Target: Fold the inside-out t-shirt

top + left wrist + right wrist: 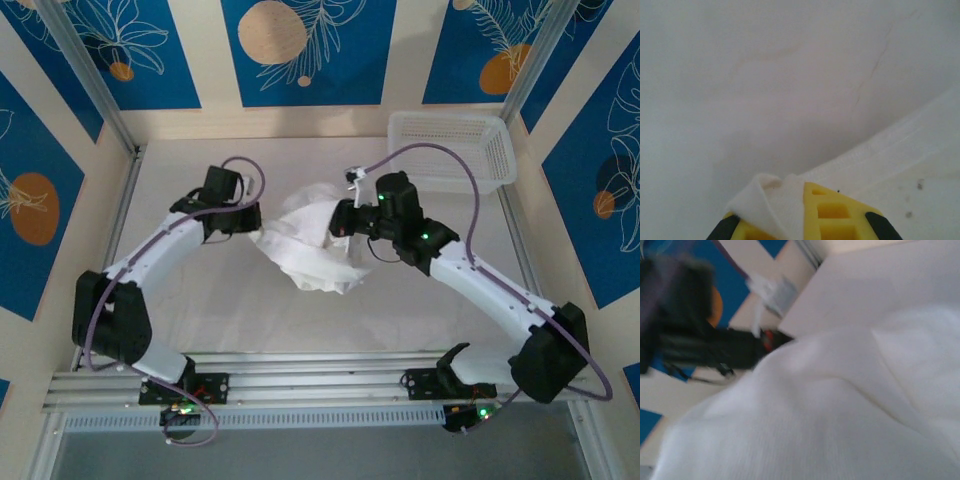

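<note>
One pale desk [200, 300] is under everything. Over it hangs one inside-out t-shirt [310, 250], held up in a rumpled bunch well short of the basket [450, 150], toward the near left of it. The basket is a single white mesh one, at the far right corner of the desk. The shirt looks thin, light and limp. It should sag and slide rather than hold a shape, so it is best taken by a hem or seam edge and drawn taut between two points. There are two hands, both farther from the basket than its near rim. The left hand [800, 220] is clamped on a fold of cloth at the bunch's far side from the basket. The right hand [335, 222] is closed at the bunch's basket side, seemingly on cloth too.
</note>
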You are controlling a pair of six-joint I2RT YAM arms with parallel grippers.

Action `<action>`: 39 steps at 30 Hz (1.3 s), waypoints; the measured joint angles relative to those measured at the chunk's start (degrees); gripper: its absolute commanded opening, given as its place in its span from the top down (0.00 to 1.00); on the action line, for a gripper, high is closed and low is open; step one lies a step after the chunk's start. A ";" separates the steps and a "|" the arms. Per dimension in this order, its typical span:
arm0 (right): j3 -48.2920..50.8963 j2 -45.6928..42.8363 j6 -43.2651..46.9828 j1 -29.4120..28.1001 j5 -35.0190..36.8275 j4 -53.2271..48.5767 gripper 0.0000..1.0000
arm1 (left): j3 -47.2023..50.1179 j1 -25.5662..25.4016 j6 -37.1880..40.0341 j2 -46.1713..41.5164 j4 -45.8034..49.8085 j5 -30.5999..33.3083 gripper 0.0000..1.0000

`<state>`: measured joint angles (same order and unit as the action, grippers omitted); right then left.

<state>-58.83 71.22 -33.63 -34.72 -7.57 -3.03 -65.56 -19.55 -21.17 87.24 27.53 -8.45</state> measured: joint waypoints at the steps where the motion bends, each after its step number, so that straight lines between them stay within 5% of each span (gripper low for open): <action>1: 1.31 -0.98 -1.22 0.72 -0.04 1.22 1.00 | 1.55 0.00 -0.79 0.50 -0.83 -0.61 1.00; 3: 2.78 -1.95 -2.71 1.38 0.13 2.27 1.00 | 3.32 0.00 -1.49 0.70 -1.75 -1.14 0.84; 7: 4.22 -2.91 -3.93 1.36 2.73 2.01 1.00 | 3.41 0.39 -1.49 -1.38 -1.97 -0.74 0.37; 9: 4.26 -3.50 -3.89 1.36 4.00 1.11 1.00 | 2.14 0.70 -0.90 -3.69 -1.07 -0.74 0.26; 14: 2.91 -3.41 -3.19 1.20 6.23 -2.10 1.00 | -4.44 -1.11 -1.18 -10.36 -3.61 -11.65 0.19; 18: 0.07 -1.31 -2.75 0.74 8.79 -5.64 1.00 | -11.63 -12.22 2.25 -11.39 -5.79 -18.73 0.18; 22: -0.94 -0.48 -2.80 0.59 10.43 -7.34 1.00 | -11.85 -20.83 5.84 -10.43 -5.95 -21.79 0.29; 30: -2.69 -0.50 -2.86 0.33 10.62 -10.08 1.00 | -6.47 -20.33 7.08 -5.29 -5.73 -21.51 0.61; 32: -2.73 -0.50 -3.10 0.15 10.62 -10.10 1.00 | -6.47 -20.33 7.19 -5.16 -5.77 -21.31 0.75; 34: -2.73 -0.50 -3.45 -0.07 10.62 -10.21 1.00 | -6.47 -20.33 6.93 -5.16 -6.08 -20.90 1.00; 39: -2.73 -0.55 -3.89 0.04 10.62 -10.95 1.00 | -6.21 -18.84 5.57 -5.40 -6.36 -17.09 1.00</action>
<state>-61.56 70.67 -37.52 -34.68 3.05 -13.98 -71.77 -38.39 -15.59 81.84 21.17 -25.54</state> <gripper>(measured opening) 0.063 0.053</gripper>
